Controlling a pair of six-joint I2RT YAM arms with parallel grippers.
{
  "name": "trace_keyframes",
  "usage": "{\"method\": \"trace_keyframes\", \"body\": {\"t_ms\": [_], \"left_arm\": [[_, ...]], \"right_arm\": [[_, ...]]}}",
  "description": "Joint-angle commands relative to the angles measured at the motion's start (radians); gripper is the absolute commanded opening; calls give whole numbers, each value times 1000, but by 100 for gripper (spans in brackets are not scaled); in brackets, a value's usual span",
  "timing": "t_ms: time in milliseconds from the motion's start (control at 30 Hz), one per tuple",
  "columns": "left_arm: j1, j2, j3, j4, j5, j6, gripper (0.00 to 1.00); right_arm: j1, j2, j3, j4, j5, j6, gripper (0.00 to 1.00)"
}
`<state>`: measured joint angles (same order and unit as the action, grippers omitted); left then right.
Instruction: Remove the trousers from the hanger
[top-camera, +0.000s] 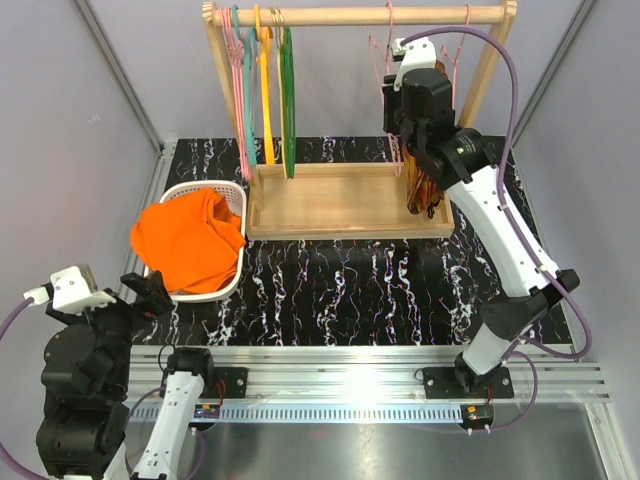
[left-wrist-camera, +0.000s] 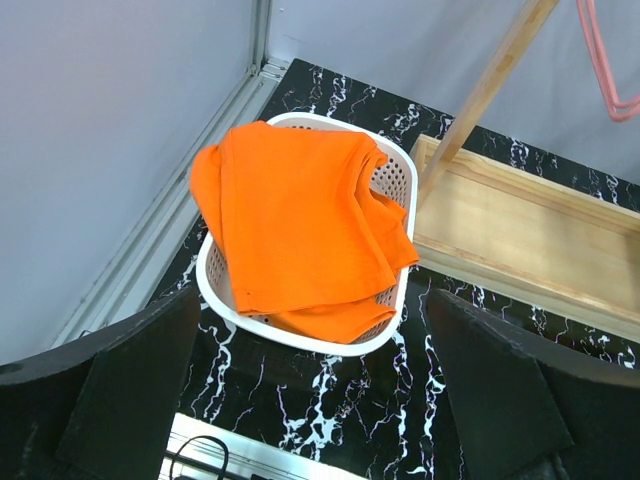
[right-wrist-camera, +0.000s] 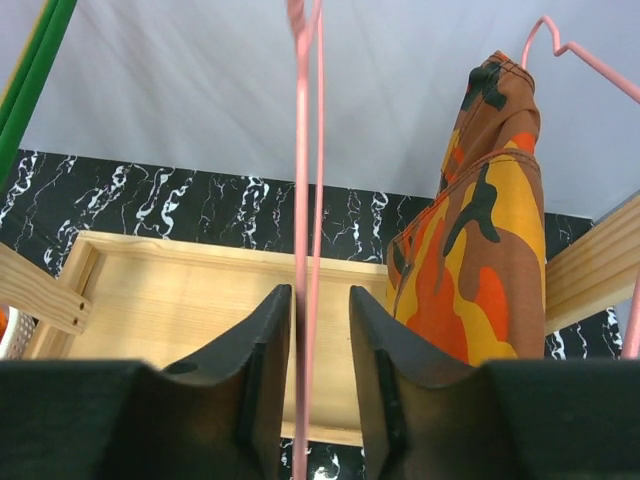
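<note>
L arm (top-camera: 80, 390) folded low at near-left corner, wrist tucked back over its base. L gripper (left-wrist-camera: 310, 310) tilted fwd and down, jaws wide apart, nothing btwn them. R arm (top-camera: 500, 230) stretched up and away from its base, elbow near table's R edge, forearm slanting to far side, wrist raised. R gripper (right-wrist-camera: 320, 300) jaws nearly closed, narrow gap w/ thin pink wire in it.
</note>
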<state>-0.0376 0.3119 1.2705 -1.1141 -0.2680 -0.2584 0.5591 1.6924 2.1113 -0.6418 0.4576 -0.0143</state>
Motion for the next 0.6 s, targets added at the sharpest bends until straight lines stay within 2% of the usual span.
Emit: {"method": "trace_keyframes", "body": {"t_ms": [0,67,100,167,200,233,300,433,567], "left_arm": [[-16,21,18,19,-20,24,99],[-21,24,20,19,-14,25,99],[-21,27,20,17,-8,27,99],[-22,24,23,17,-2,28,99],[-22,18,21,19,0,30,99],[-22,15,21,22,1,33,99],[-25,12,10,28,3,36,99],[-28,-19,-48,77,68,73,99],[-30,-49,-135,137,148,117,99]], "right_arm": [[-7,-68,-17,30,-13,8,38],[-8,-77,-10,11,-22,8,43],[-7,-91,-1,-1,-26,37,51],[-7,-118,0,-38,-58,59,60],[-8,-167,-38,-38,-78,82,70],[-8,-196,-65,-35,-98,88,85],[-7,-291,-153,-35,-181,93,99],[-8,-473,-342,-68,-289,106,99],[-7,-718,-564,-111,-268,149,99]]}}
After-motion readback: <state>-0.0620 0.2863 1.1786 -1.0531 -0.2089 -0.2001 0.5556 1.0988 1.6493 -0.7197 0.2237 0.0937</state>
